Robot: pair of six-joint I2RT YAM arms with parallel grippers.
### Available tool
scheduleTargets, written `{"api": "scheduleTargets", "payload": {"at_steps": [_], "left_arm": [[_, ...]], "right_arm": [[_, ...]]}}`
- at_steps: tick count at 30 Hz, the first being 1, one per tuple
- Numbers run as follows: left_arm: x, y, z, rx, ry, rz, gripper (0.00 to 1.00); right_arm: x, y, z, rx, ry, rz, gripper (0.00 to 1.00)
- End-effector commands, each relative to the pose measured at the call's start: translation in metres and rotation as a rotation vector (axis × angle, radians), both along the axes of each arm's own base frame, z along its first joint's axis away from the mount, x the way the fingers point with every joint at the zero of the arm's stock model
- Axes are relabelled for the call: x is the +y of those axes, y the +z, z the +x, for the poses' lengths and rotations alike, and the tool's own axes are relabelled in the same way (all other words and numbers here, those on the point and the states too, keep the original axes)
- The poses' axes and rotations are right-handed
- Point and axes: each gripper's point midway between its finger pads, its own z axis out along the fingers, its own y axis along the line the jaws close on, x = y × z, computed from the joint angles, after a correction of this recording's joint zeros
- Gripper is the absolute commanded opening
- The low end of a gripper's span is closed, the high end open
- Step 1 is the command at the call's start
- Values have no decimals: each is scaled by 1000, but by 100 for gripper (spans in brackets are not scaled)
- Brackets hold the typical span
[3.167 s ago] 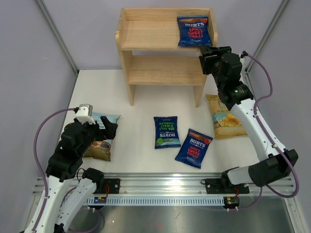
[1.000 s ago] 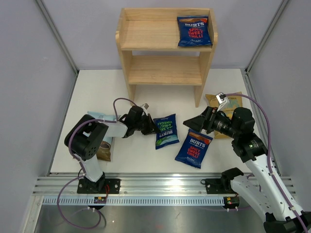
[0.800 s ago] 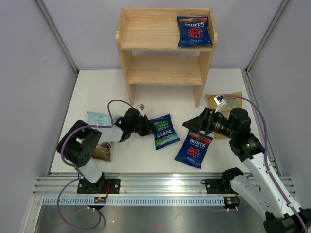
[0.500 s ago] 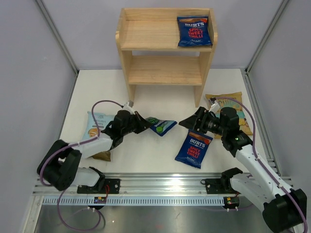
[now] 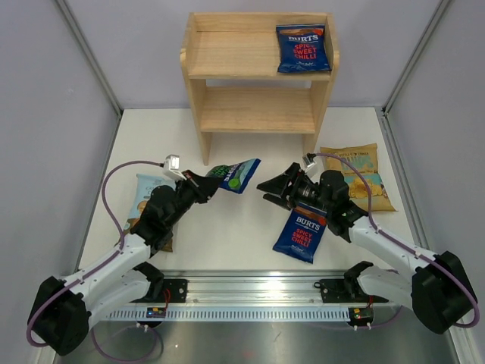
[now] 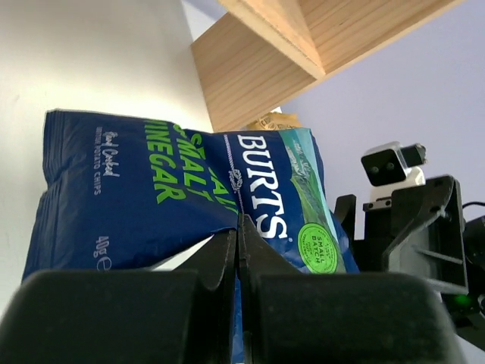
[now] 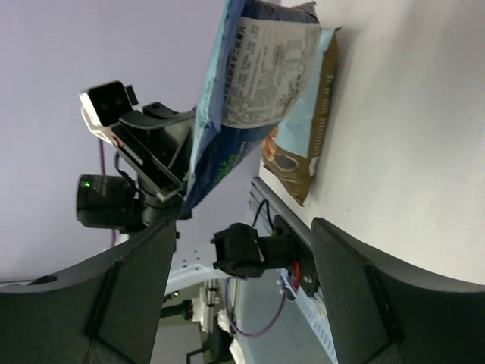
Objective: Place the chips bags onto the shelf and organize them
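Right gripper (image 7: 244, 227) fingers spread wide, facing left gripper (image 7: 173, 193) pinching a raised blue chip bag (image 7: 254, 76), back side showing, pale blue bag (image 7: 301, 148) flat on white table (image 7: 424, 152).

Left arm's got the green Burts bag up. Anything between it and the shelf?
Nothing visible. The green Burts bag, pinched in the left gripper, hangs in front of the shelf's lower tier, near one front leg. The open right gripper sits beside it, off that path.

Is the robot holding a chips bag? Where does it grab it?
Yes. The left gripper pinches the green-label Burts bag by one edge. The right gripper is open, holding nothing.
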Motion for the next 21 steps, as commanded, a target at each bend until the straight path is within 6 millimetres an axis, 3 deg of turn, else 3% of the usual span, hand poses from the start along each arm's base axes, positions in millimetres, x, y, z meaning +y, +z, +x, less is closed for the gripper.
{"api": "scheduleTargets", "payload": {"at_steps": [1,6,10,13,21], "left_arm": [[7,28,0,-174,25,10,0],[2,42,-14,-305,-41,47,0],[5,58,-25,-405,-48,56,0],[3,63,-30,-457,-72,102,0],[1,61,-31,-514,-76,207,0]], "right_arm": [[8,53,14,-84,-80,161,79],[23,65,19,-89,-78,160,79],[32,50,27,-19,-94,114,77],[35,44,30,9,-105,90,77],[47,53,27,17,-73,115,77]]}}
